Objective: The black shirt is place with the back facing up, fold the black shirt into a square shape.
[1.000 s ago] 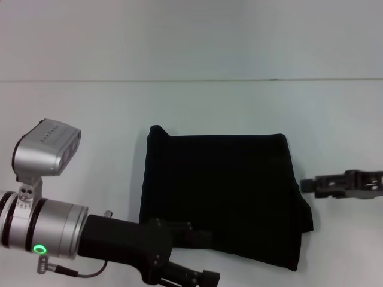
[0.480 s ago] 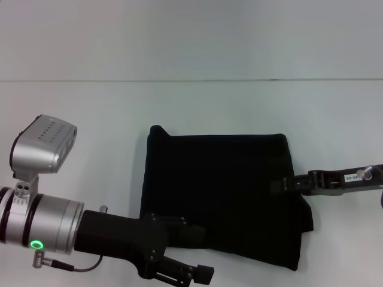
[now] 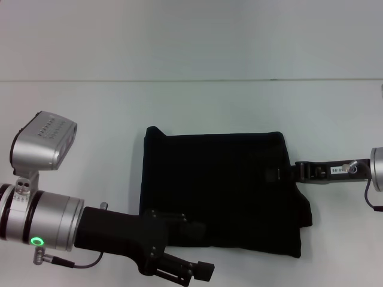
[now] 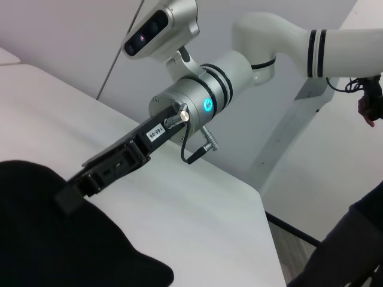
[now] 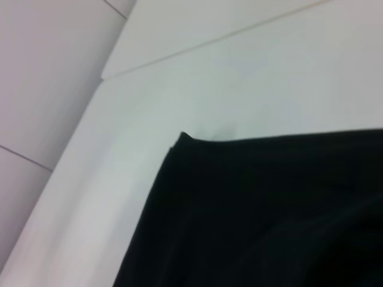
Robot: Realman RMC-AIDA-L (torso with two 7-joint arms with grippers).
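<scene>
The black shirt (image 3: 218,191) lay folded into a rough square on the white table (image 3: 191,107), plain side up. The right gripper (image 3: 276,174) reached in over the shirt's right edge; I couldn't tell whether its pincer was open or closed. The left gripper (image 3: 200,239) sat low at the shirt's near left corner, its pincer state likewise unclear.

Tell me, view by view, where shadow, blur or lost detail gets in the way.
Head view: the right pincer melts into the black shirt, black on black. Left wrist view: sharp, but the shirt shows no folds. Right wrist view: soft focus, shirt edge fuzzy against the pale table; only a faint shadow there.
</scene>
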